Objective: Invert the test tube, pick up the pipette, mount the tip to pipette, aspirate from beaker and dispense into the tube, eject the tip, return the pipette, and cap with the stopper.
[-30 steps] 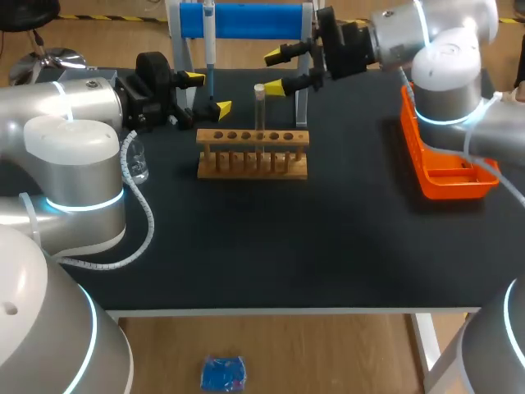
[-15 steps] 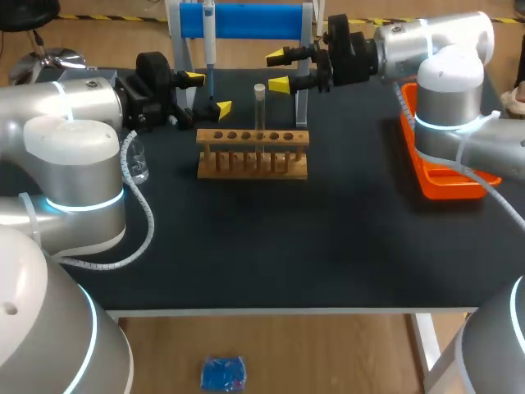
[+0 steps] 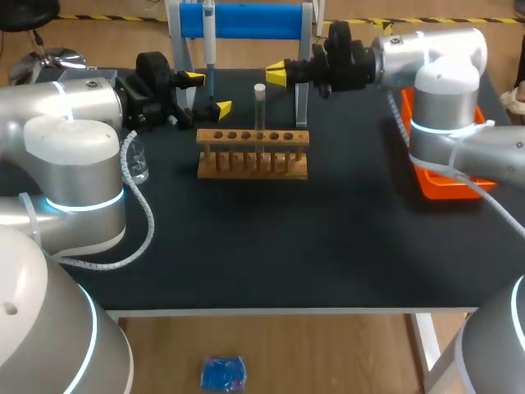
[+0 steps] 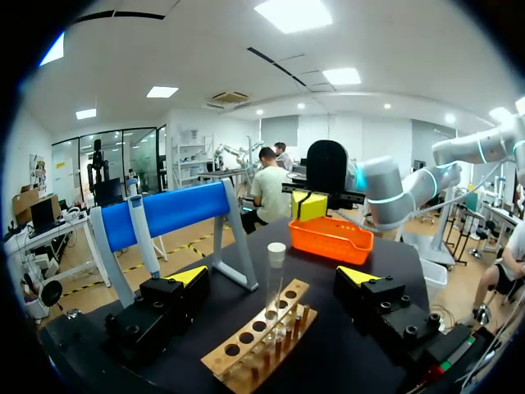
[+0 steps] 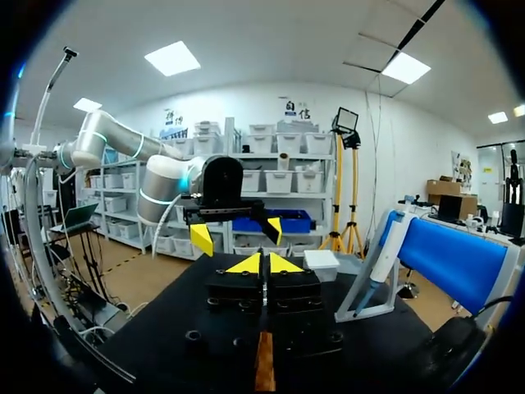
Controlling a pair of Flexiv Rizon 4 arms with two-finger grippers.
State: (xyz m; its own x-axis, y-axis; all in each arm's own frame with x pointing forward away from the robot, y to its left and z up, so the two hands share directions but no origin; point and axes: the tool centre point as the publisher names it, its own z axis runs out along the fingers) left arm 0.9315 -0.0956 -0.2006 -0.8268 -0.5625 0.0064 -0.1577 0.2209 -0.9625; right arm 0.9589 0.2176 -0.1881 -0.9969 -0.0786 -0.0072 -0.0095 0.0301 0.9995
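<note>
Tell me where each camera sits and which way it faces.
Head view: above and behind, looking down on the table; both arms, left gripper and right gripper show.
Left wrist view: on the left arm, facing the tube in the rack; its open fingers show.
Right wrist view: on the right arm, facing the left gripper; its shut tips show.
Head and left wrist views share tube and rack.

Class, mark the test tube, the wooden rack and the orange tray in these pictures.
test tube (image 3: 260,111), head view, on its glass body.
wooden rack (image 3: 253,137), head view, on its top bar.
orange tray (image 4: 330,245), left wrist view, on its near wall.
</note>
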